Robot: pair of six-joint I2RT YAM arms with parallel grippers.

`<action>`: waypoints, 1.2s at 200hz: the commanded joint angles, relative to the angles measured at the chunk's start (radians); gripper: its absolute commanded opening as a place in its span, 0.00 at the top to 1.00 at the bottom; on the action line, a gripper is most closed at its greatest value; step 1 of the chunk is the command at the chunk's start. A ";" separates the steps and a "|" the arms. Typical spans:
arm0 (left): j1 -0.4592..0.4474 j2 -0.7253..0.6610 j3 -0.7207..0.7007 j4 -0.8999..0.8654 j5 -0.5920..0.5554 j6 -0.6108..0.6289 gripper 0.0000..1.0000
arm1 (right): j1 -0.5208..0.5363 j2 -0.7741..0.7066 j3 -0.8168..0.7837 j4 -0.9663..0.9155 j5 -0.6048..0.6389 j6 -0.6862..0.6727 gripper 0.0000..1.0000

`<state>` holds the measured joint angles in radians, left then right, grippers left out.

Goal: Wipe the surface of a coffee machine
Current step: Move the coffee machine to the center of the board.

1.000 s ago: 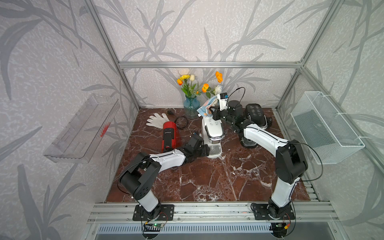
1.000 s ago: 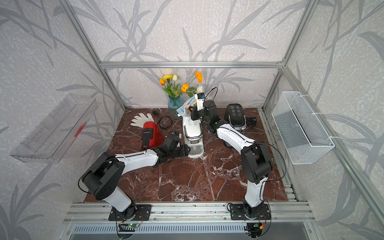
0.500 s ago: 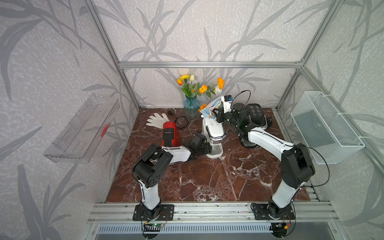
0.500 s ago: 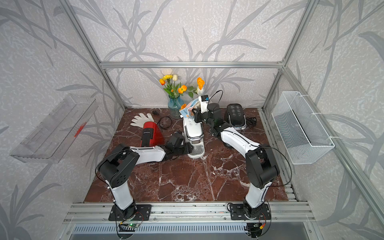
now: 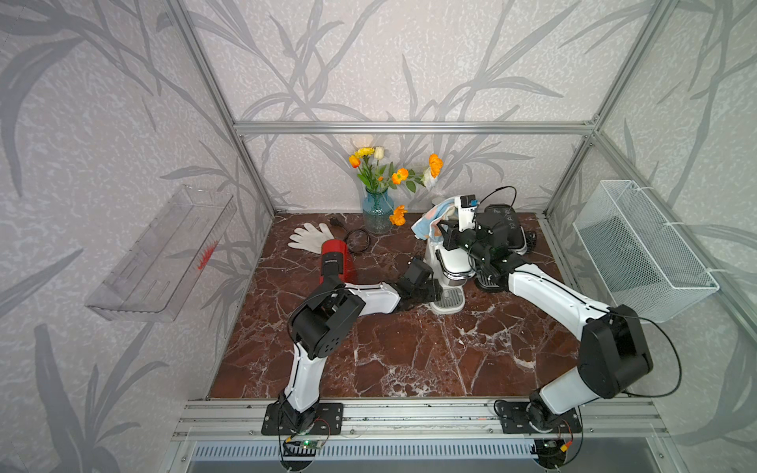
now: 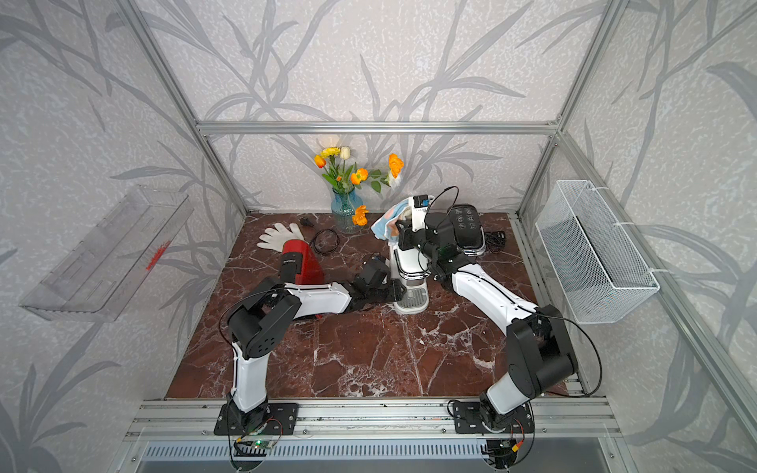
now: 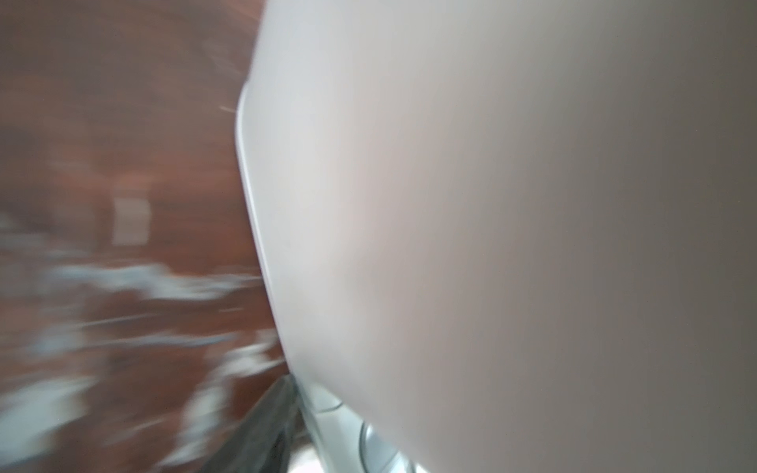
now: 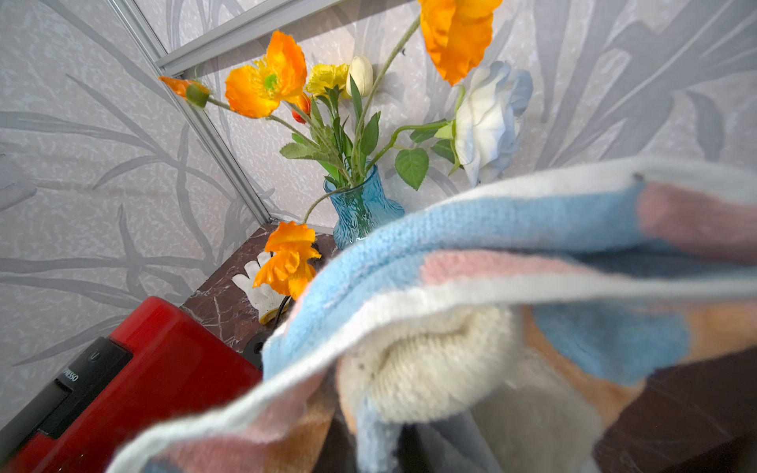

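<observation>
Pinching pastel-striped knitted cloth [image 5: 426, 223] in right pincer [image 5: 439, 231] over white coffee machine [image 5: 454, 264]; left pincer [image 5: 432, 291] at its base (spread or clamped, cannot tell).

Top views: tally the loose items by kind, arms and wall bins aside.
Coffee machines: 2 (white coffee machine, red coffee machine)
Black button-topped appliance: 1
Blue glass vase of flowers: 1
White knit glove: 1
Coiled black cord: 1
Pastel striped cloth: 1
Total: 7
</observation>
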<state>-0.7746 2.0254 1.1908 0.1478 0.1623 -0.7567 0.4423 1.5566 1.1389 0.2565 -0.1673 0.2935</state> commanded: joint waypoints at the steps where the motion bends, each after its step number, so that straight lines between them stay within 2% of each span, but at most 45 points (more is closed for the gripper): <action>1: -0.072 0.045 0.091 -0.070 0.151 0.076 0.37 | -0.001 0.029 -0.059 -0.193 -0.055 0.009 1.00; 27: -0.074 0.014 0.125 -0.150 0.116 0.092 0.39 | -0.010 0.009 -0.042 -0.208 -0.135 0.034 1.00; 51: -0.068 -0.095 0.000 -0.093 0.028 0.096 0.38 | -0.010 0.010 -0.034 -0.206 -0.157 0.048 1.00; 70: -0.049 -0.191 -0.088 -0.074 0.019 0.097 0.38 | 0.003 0.017 -0.007 -0.228 -0.168 0.052 1.00; 95: -0.023 -0.300 -0.116 -0.156 0.002 0.149 0.37 | 0.018 0.019 0.033 -0.265 -0.167 0.022 1.00; 125: 0.032 -0.387 -0.055 -0.274 0.054 0.220 0.36 | 0.017 0.016 0.066 -0.305 -0.222 -0.011 1.00; 155: 0.107 -0.495 -0.030 -0.280 0.137 0.227 0.34 | 0.018 -0.003 0.083 -0.324 -0.270 -0.053 1.00; 200: 0.181 -0.690 -0.041 -0.267 0.143 0.263 0.28 | 0.018 -0.062 0.002 -0.201 -0.360 -0.097 1.00; 219: 0.218 -0.742 -0.045 -0.262 0.167 0.229 0.22 | 0.018 -0.075 -0.026 -0.158 -0.407 -0.111 1.00; 240: 0.273 -0.740 -0.045 -0.226 0.298 0.163 0.21 | 0.022 -0.082 -0.049 -0.113 -0.473 -0.128 1.00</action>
<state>-0.5499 1.2812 1.1305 -0.0967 0.3237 -0.5415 0.4557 1.4986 1.1229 0.0856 -0.5392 0.1936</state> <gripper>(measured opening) 0.789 0.115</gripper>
